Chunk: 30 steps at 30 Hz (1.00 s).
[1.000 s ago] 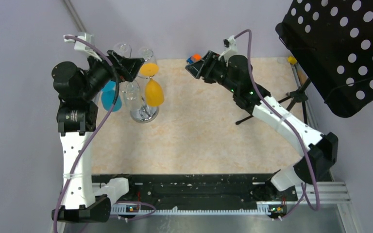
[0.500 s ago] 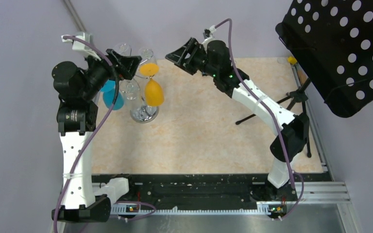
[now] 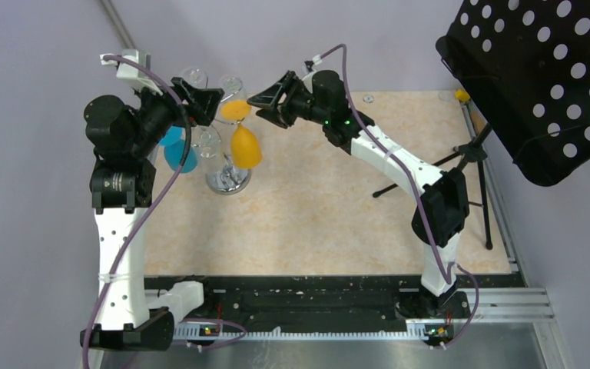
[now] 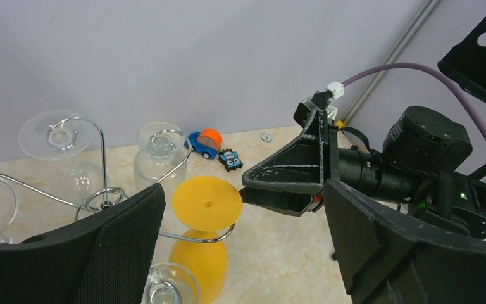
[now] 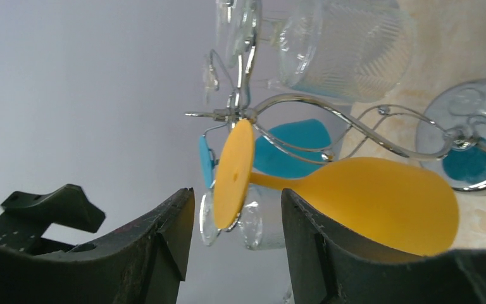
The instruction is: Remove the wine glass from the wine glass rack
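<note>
A yellow wine glass hangs upside down on the chrome wine glass rack at the table's back left, its round foot resting on a curled hook. My right gripper is open, its tips just right of that foot and not gripping it. In the right wrist view the foot shows edge-on ahead of the gap between the right gripper's two fingers. My left gripper is wide open above the rack, holding nothing.
A blue glass and several clear glasses hang on the same rack. A small toy car and a black toy lie by the back wall. A black perforated music stand stands at the right.
My right arm has swung left from the back middle of the table to the yellow glass's foot, its jaws narrowing a little. The left arm has stayed put.
</note>
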Motion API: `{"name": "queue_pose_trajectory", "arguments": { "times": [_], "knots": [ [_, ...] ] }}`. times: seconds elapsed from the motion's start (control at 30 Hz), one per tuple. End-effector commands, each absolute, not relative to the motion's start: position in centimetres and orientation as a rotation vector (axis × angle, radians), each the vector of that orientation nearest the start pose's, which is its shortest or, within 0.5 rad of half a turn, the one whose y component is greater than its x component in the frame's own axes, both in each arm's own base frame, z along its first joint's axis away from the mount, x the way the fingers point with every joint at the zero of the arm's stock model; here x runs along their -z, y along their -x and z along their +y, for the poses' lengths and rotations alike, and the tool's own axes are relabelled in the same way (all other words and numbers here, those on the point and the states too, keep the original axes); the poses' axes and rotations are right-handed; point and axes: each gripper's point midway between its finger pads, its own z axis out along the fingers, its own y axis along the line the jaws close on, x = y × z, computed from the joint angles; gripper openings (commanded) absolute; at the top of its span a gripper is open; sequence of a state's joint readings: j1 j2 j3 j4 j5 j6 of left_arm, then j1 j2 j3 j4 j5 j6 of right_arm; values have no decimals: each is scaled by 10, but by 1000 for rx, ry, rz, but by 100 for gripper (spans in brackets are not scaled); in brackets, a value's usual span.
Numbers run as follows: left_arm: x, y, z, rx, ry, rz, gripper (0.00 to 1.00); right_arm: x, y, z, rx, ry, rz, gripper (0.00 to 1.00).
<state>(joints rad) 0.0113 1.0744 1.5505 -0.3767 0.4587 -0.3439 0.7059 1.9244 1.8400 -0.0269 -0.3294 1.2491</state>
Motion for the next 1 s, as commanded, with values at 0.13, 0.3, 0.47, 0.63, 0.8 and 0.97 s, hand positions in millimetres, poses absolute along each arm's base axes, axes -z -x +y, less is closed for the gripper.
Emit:
{"name": "queue_pose_trajectory", "arguments": {
  "times": [0.13, 0.3, 0.47, 0.63, 0.8, 0.97],
  "knots": [
    [-509, -306, -81, 535, -137, 1463, 99, -401, -363, 474, -1872, -192, 1899, 51],
    [-508, -303, -77, 503, -135, 1463, 99, -391, -365, 480, -1850, -218, 1946, 42],
    [-506, -300, -75, 483, -136, 1464, 99, -389, -371, 478, -1815, -255, 1947, 27],
    [-506, -299, -74, 473, -135, 1462, 99, -390, -376, 477, -1791, -268, 1928, 23],
    [-505, -297, -82, 491, -158, 1465, 99, -389, -380, 476, -1767, -263, 1916, 35],
    [-504, -299, -82, 490, -161, 1468, 99, -381, -391, 473, -1603, -214, 1947, 27]
  ]
}}
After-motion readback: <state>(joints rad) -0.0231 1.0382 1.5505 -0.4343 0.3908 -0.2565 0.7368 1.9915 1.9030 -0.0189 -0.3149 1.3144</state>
